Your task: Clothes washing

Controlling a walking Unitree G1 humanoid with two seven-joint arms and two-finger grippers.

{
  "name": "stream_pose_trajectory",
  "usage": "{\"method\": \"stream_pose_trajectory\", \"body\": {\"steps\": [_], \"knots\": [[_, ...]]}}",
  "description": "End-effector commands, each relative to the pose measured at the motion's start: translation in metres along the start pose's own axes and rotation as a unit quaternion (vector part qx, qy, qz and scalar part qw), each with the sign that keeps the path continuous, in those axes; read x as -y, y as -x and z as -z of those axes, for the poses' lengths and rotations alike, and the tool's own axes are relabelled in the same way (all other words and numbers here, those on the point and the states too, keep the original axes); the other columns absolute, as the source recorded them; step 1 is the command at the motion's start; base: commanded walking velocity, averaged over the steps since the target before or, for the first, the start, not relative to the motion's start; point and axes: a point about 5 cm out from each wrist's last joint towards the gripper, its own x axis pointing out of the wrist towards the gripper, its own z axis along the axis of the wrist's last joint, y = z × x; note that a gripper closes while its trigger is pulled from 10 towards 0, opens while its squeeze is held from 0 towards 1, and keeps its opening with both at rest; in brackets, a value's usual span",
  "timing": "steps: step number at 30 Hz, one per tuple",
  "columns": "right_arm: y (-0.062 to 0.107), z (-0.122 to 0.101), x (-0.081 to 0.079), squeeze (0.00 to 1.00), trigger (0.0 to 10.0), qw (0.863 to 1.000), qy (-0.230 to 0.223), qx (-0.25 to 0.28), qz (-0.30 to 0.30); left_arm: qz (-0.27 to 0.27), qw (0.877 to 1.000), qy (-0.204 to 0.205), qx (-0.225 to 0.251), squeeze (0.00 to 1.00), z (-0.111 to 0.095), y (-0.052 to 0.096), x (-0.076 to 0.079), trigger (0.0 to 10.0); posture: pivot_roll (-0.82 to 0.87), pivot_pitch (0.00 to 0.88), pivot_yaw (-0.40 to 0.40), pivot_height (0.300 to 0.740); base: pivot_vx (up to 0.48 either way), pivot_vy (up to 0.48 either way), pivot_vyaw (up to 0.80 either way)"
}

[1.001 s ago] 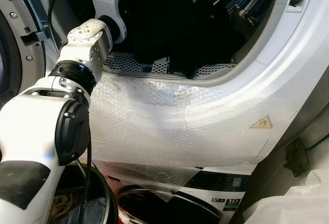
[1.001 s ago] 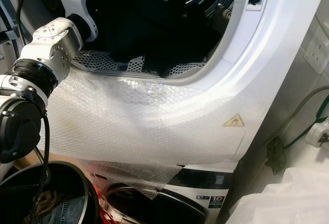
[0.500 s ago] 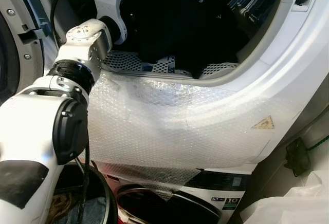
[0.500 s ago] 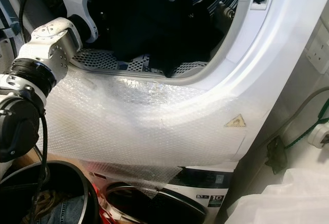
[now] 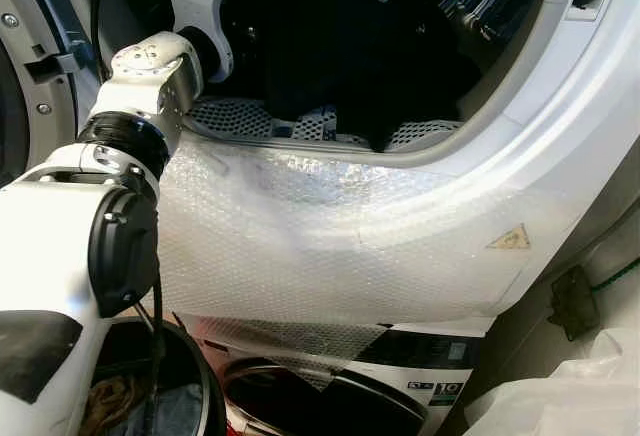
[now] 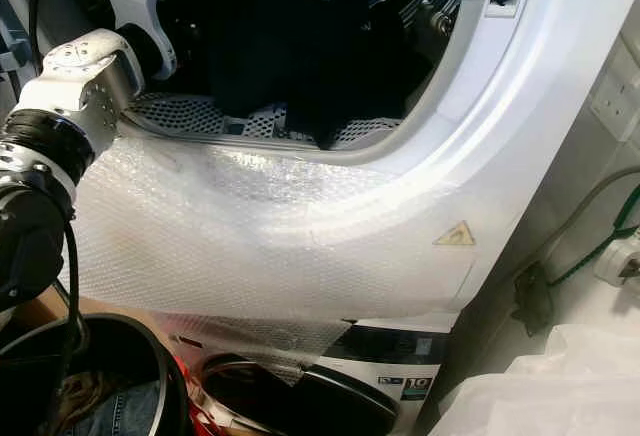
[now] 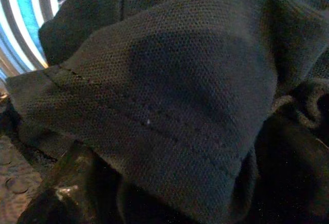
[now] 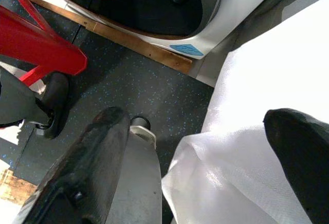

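Observation:
A dark garment (image 5: 340,46) hangs in the round opening of the upper machine, its lower edge draped over the perforated lip (image 5: 240,116). My left arm (image 5: 150,66) reaches up into that opening beside the cloth. Dark knit fabric (image 7: 169,95) with a stitched hem lies right against the left wrist camera, with one black finger (image 7: 56,196) under it. The blue drum rim (image 7: 20,23) shows behind. My right gripper (image 8: 198,157) hangs low and open over the dark floor, nothing between its fingers.
Bubble wrap (image 5: 320,236) covers the machine's front below the opening. Under it is a second machine's door (image 5: 330,406). A black basket (image 5: 195,386) with clothes stands at lower left, and a white plastic bag (image 5: 560,396) at lower right. A red frame (image 8: 36,44) stands on the floor.
My left arm's elbow has shifted a little to the left at the opening. The garment still hangs over the lip. The view has shifted slightly.

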Motion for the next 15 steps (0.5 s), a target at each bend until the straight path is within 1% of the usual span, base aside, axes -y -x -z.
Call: {"method": "stream_pose_trajectory", "body": {"steps": [1, 2, 5, 9, 11, 15], "knots": [[0.000, 0.002, -0.004, 0.00, 10.0, 1.000, -0.005, -0.004, -0.003, 0.032, 0.999, -0.015, -0.019, 1.00, 0.004, 0.000, 0.004, 10.0, -0.05, 0.000, 0.044, 0.740, 0.000, 0.000, 0.00], [0.000, 0.003, -0.005, 0.00, 10.0, 1.000, -0.005, -0.005, -0.004, 0.040, 0.999, -0.017, -0.016, 1.00, 0.003, 0.001, 0.004, 10.0, -0.04, 0.000, 0.043, 0.740, 0.000, 0.000, 0.00], [0.000, 0.003, -0.007, 0.00, 10.0, 1.000, -0.004, -0.007, -0.006, 0.041, 0.999, -0.024, -0.014, 1.00, 0.000, 0.003, 0.000, 10.0, -0.03, 0.000, 0.041, 0.740, 0.000, 0.000, 0.00], [-0.001, -0.001, -0.012, 0.00, 10.0, 1.000, -0.001, -0.005, -0.014, 0.066, 0.997, -0.025, -0.013, 1.00, -0.001, 0.010, -0.007, 10.0, -0.01, 0.000, 0.037, 0.740, 0.000, 0.000, 0.00], [-0.001, -0.004, -0.015, 0.00, 10.0, 1.000, -0.002, -0.002, -0.017, 0.089, 0.995, -0.041, -0.021, 1.00, 0.001, 0.014, -0.009, 10.0, -0.01, 0.000, 0.041, 0.740, 0.000, 0.000, 0.00], [-0.002, -0.009, -0.017, 0.00, 10.0, 1.000, -0.003, 0.003, -0.020, 0.105, 0.993, -0.057, -0.014, 1.00, -0.004, 0.023, -0.019, 10.0, 0.00, 0.000, 0.048, 0.740, 0.000, 0.000, 0.00]]}}
